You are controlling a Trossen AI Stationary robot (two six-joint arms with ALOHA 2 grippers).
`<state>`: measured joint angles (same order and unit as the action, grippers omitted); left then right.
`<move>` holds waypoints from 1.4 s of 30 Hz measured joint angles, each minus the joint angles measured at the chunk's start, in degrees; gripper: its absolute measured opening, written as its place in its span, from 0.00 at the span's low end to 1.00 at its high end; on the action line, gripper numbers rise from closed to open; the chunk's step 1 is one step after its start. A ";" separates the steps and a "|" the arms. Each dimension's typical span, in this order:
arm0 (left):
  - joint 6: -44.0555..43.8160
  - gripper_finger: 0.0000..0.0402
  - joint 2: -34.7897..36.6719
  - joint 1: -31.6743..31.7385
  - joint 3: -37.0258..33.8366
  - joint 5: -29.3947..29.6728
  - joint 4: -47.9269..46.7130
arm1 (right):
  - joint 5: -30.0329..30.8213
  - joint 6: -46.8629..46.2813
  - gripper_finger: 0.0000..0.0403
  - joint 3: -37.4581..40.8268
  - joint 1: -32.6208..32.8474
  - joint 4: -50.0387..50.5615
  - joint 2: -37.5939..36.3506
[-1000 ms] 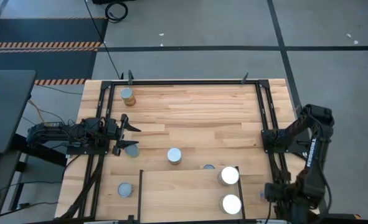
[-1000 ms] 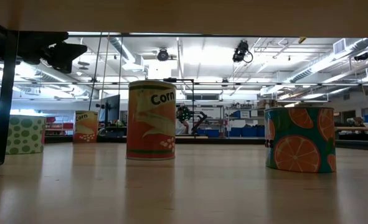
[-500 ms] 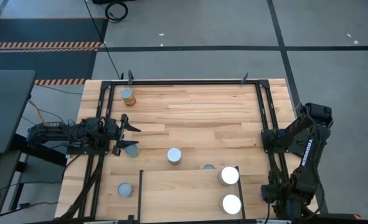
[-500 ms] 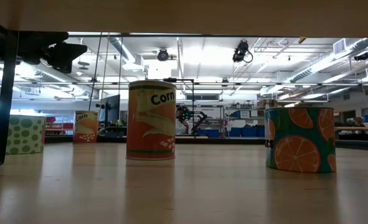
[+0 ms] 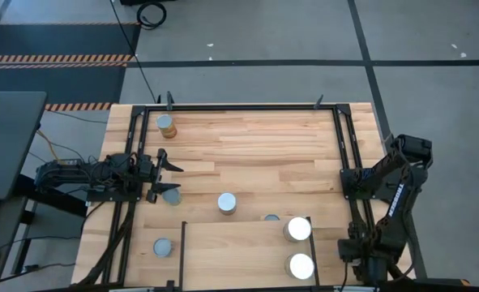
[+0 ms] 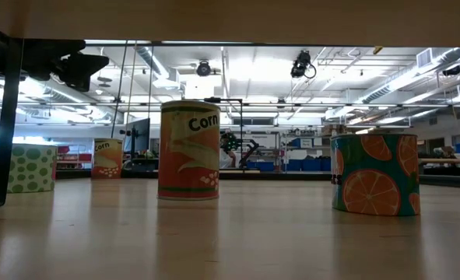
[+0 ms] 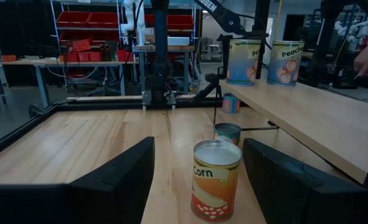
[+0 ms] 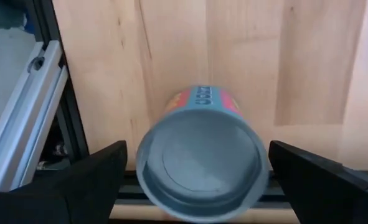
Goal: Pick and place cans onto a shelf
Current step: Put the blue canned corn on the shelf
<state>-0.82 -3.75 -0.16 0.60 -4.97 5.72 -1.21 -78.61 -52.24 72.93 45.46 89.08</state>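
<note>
My left gripper point(image 5: 163, 179) is part open at the table's left side, well above the table. A grey-topped can point(image 5: 172, 195) stands beside its near finger. A corn can point(image 7: 216, 180) stands ahead of it, also in the high view point(image 5: 227, 203). My right gripper point(image 8: 199, 186) is open and points down over a grey-blue-topped can point(image 8: 199, 155) standing by the table's right rail, with a finger on either side and apart from it. Two white-topped cans point(image 5: 298, 229) point(image 5: 301, 265) stand on the shelf point(image 5: 231, 251).
Other cans stand at the far left point(image 5: 166, 124), the near left point(image 5: 164, 247) and by the shelf's far edge point(image 5: 271, 217). Black rails point(image 5: 247, 105) frame the tabletop. The shelf's board point(image 7: 308, 118) sits raised above the table. Bare wood lies across the table's middle and far right.
My right arm has come down over the can at the table's right edge. The cans have stayed where they were.
</note>
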 joint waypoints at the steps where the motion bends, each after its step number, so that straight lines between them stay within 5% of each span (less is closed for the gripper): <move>1: 0.00 0.62 0.02 -0.02 0.00 0.00 0.00 | -0.17 -0.45 0.98 0.49 0.02 -1.03 0.00; 7: 0.00 0.62 0.01 -0.01 0.00 0.00 0.00 | -1.66 -0.85 0.90 1.31 -0.68 -0.76 0.00; 15: -0.01 0.62 0.01 -0.01 0.00 0.00 0.00 | -4.20 3.21 0.71 -3.82 -4.52 11.85 -3.06; 26: 0.00 0.62 0.00 -0.02 0.00 0.00 0.00 | 10.44 5.82 0.74 -23.56 -12.78 45.21 -17.81; 35: 0.02 0.62 0.00 -0.02 0.00 0.00 0.09 | 20.47 13.23 0.73 -28.72 -27.54 43.79 -24.48; 42: 0.01 0.62 0.01 -0.01 0.00 -0.02 0.02 | 20.56 27.11 0.73 -38.58 -42.86 38.57 -19.04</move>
<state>-0.81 -3.74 -0.17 0.60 -4.99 5.74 19.35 -51.51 -90.82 30.07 84.02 70.04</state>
